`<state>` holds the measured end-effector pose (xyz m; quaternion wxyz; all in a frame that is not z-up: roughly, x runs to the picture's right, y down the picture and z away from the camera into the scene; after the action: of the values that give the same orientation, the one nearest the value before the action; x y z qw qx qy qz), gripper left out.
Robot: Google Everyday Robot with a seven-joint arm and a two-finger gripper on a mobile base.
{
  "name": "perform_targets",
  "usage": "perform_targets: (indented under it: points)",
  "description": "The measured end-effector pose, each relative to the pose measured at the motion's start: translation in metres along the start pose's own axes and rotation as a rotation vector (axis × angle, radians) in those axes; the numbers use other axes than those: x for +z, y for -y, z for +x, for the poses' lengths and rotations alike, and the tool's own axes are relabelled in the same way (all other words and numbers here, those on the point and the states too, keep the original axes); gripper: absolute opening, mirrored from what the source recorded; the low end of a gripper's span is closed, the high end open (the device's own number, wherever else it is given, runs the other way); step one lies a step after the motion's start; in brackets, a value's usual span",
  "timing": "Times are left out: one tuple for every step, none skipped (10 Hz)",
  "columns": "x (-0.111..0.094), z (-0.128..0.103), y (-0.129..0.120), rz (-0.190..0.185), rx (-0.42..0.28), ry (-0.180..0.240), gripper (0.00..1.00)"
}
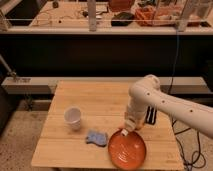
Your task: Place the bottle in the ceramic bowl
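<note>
In the camera view the gripper (127,126) hangs just right of frame centre, clamped on the small white bottle (124,131), which looks roughly upright; the orange ceramic bowl (131,154) lies directly below, the bottle's tip over its upper rim

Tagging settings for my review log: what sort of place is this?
Probably a robotics lab or workshop: a wooden table stands before cluttered workbenches with orange bins. The claw, shut on what looks like the bottle, hangs over the ceramic bowl's far rim.
</note>
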<state>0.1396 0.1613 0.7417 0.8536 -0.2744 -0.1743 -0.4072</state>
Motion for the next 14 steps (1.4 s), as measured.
perform_targets:
  points:
    - [0.000,-0.003,-0.003,-0.001,0.001,0.002,0.01]
    - [0.001,-0.005,-0.004,-0.001,0.000,0.004,0.01]
    - [0.001,-0.007,-0.007,0.000,-0.001,0.006,0.01]
    - [0.001,-0.010,-0.010,-0.001,-0.006,0.008,0.01]
    - [0.001,-0.014,-0.013,-0.002,-0.012,0.010,0.01]
    - [0.001,-0.020,-0.016,-0.002,-0.021,0.012,0.01]
    - [0.002,-0.022,-0.020,-0.003,-0.022,0.014,0.01]
    - [0.002,-0.024,-0.018,-0.003,-0.028,0.017,0.01]
    - [0.003,-0.027,-0.018,0.001,-0.034,0.020,0.01]
    - [0.004,-0.030,-0.024,-0.004,-0.036,0.022,0.01]
    - [0.006,-0.032,-0.026,-0.004,-0.040,0.024,0.01]
    - [0.006,-0.033,-0.025,-0.003,-0.045,0.025,0.01]
    - [0.007,-0.033,-0.027,-0.003,-0.048,0.027,0.01]
    - [0.007,-0.033,-0.028,-0.004,-0.048,0.027,0.01]
